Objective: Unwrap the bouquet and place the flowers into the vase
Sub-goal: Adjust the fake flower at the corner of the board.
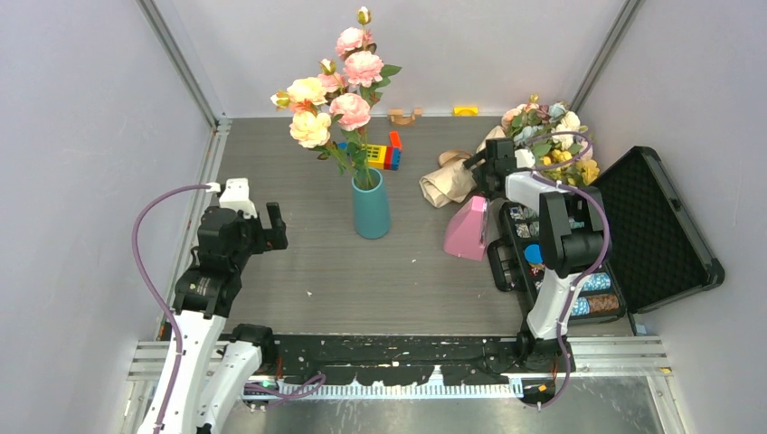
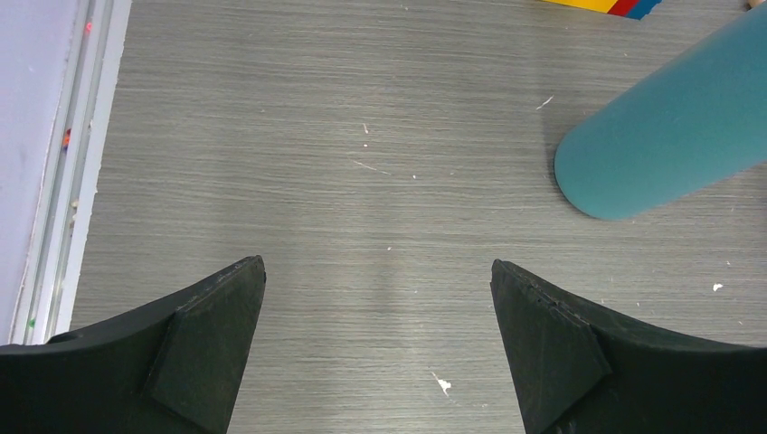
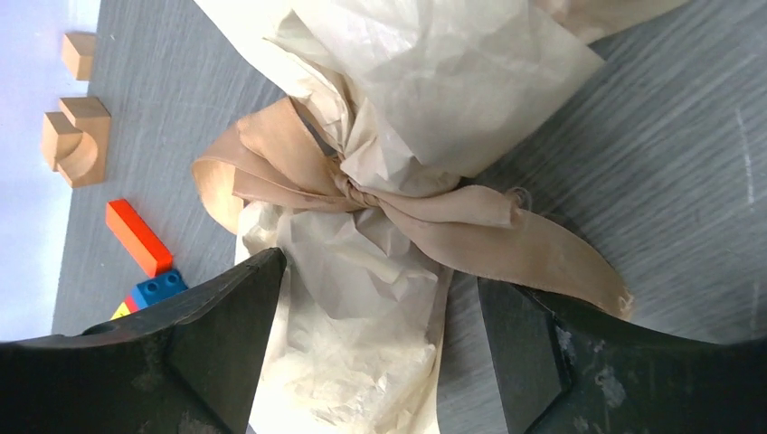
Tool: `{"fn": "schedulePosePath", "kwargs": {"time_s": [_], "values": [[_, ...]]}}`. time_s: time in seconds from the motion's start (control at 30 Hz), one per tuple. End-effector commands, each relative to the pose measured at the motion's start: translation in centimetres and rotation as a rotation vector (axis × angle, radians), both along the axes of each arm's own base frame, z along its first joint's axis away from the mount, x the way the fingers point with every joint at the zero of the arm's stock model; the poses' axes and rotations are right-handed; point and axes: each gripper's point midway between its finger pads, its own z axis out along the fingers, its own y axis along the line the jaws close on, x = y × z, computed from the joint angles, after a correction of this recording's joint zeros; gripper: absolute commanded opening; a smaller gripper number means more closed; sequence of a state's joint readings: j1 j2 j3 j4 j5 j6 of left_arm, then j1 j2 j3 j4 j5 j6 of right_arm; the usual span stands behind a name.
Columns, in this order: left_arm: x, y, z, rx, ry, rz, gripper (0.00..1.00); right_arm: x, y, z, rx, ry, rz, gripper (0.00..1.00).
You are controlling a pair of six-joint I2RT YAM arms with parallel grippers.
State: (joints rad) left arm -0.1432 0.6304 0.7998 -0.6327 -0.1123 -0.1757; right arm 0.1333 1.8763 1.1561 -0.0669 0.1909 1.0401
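Tabletop [image 1: 298, 271] of grey wood-grain carries everything. Near its left edge the left gripper [image 1: 268, 221] hangs over bare surface, its fingers spread wide with nothing between them. To its right, close to the middle of the tabletop, the teal vase [image 1: 371, 206] stands upright with tall pink and peach roses [image 1: 336, 90] in it. Just behind the vase, toward the far edge, lie some coloured bricks [image 1: 385, 155], and against the far edge sit a few wooden blocks [image 1: 404, 116].

Right of the middle a pink box [image 1: 468, 229] stands at the left side of an open black case [image 1: 653, 226] that fills the right edge. Behind the box the bouquet [image 1: 543, 136] lies on its side. Its flowers [image 1: 563, 145] point toward the far right corner and its wrapped end points toward the vase, well apart from it. Pale crinkled paper [image 3: 434, 72] is still cinched by a tan ribbon [image 3: 470, 231], knotted at the waist. The right gripper [image 3: 380, 271] hovers at that knot, fingers wide apart on either side of the lower wrapping, pinching nothing. I cannot tell whether they touch the paper.
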Motion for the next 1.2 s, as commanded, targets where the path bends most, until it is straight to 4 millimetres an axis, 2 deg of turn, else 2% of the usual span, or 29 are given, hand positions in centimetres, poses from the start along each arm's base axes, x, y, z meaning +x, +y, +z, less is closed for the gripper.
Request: {"fn": "schedulePosePath", "kwargs": {"time_s": [0.0,0.37,0.57,0.7,0.87,1.03,1.17], "values": [[0.5,0.1,0.9,0.006,-0.044,0.002,0.98,2.4,-0.2,1.9,0.040,-0.082,-0.057,0.85],[0.5,0.0,0.9,0.005,-0.049,-0.001,0.98,1.7,-3.9,2.5,0.055,-0.145,-0.204,0.85],[0.5,-0.1,1.0,0.004,-0.050,-0.004,0.98,2.4,-4.0,1.6,0.054,-0.133,-0.189,0.85],[0.5,0.0,0.9,0.004,-0.046,-0.004,0.98,2.9,-3.8,3.7,0.054,-0.194,-0.162,0.85],[0.5,-0.2,0.9,-0.001,-0.048,-0.012,0.98,2.6,-5.1,7.3,-0.011,-0.215,-0.177,0.85],[0.5,-0.4,0.9,-0.007,-0.047,-0.021,0.98,2.0,-6.2,6.7,-0.023,-0.168,-0.194,0.86],[0.5,-0.5,0.9,-0.008,-0.044,-0.023,0.98,2.0,-6.2,4.9,-0.015,-0.122,-0.190,0.85]]}}
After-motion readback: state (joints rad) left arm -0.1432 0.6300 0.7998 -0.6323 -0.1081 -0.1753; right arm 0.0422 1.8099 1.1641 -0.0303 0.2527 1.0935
